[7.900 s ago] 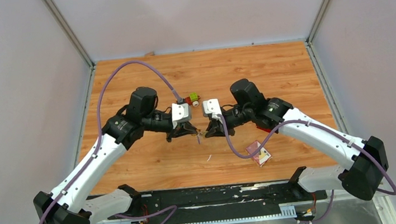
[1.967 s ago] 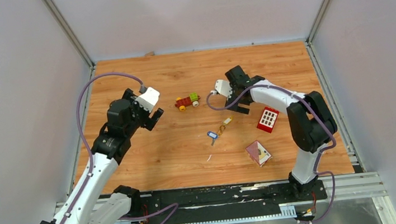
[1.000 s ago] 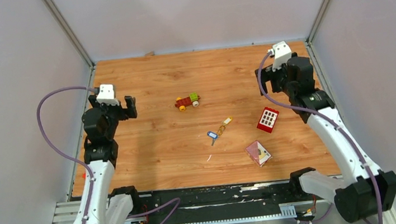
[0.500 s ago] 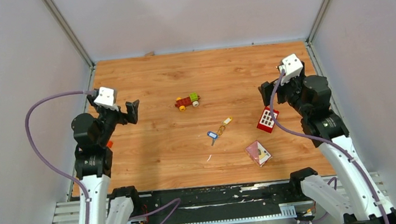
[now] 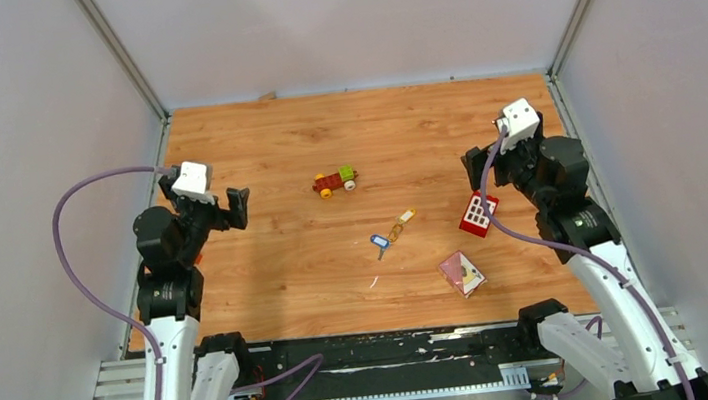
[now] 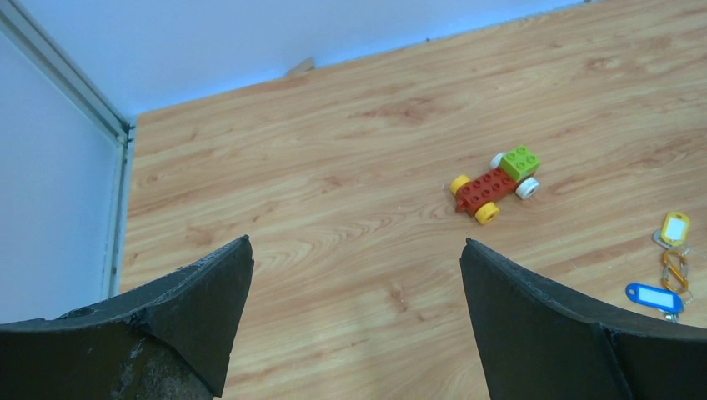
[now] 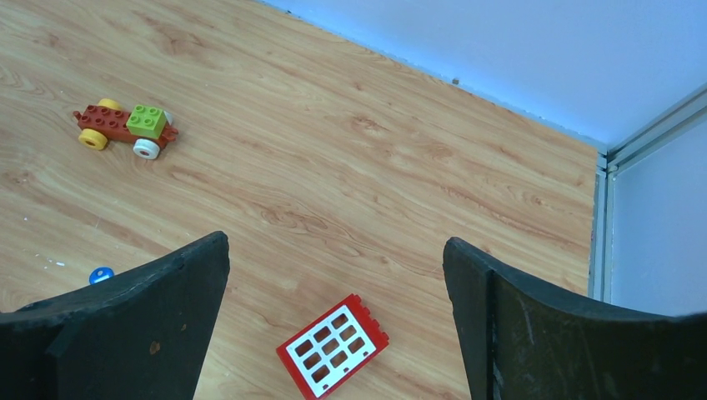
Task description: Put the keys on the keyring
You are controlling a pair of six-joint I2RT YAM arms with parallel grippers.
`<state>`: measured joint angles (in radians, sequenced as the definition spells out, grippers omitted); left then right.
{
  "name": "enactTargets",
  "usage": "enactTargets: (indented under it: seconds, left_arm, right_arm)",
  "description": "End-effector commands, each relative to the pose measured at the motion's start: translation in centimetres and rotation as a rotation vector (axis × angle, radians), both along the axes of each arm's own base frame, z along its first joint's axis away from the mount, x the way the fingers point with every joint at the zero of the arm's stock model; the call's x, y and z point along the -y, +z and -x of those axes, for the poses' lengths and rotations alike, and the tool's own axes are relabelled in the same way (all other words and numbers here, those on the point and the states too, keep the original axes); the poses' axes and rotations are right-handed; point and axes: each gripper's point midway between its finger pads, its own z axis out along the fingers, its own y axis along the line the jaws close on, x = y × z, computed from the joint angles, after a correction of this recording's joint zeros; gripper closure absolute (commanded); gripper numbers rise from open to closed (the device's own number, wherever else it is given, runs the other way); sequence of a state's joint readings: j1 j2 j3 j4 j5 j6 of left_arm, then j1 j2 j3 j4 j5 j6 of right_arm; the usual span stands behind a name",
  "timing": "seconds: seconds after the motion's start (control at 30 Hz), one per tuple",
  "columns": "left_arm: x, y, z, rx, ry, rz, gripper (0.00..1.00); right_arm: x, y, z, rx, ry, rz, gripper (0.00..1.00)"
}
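Observation:
The blue-headed key and the yellow-headed key lie on the wood floor near the middle. The thin gold keyring sits between them and touches both. In the left wrist view they show at the right edge: yellow key, keyring, blue key. My left gripper hovers at the left side, open and empty. My right gripper hovers at the right side, open and empty. Only a blue speck of a key shows in the right wrist view.
A red-and-green toy car stands behind the keys. A red block with white squares lies under the right gripper. A small pink card lies near the front. Grey walls close in left, right and back.
Both arms have pulled away from the centre to the sides. Over the last second the right gripper came back from the far corner; the left shifted slightly. Keys and ring lie still.

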<state>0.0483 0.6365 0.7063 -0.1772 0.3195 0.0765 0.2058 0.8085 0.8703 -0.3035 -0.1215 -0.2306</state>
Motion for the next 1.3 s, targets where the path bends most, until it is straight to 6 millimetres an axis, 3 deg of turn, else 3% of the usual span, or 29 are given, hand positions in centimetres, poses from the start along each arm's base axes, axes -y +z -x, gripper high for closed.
enactTargets:
  seconds: [0.0, 1.27]
  left_arm:
    - [-0.4, 0.1, 0.1, -0.019, 0.008, -0.026, 0.0]
    - [0.7, -1.0, 0.4, -0.042, -0.056, -0.016, 0.0]
  right_arm:
    - [0.4, 1.1, -0.2, 0.061, -0.02, -0.003, 0.0]
    - [0.4, 1.1, 0.0, 0.073, -0.014, -0.003, 0.0]
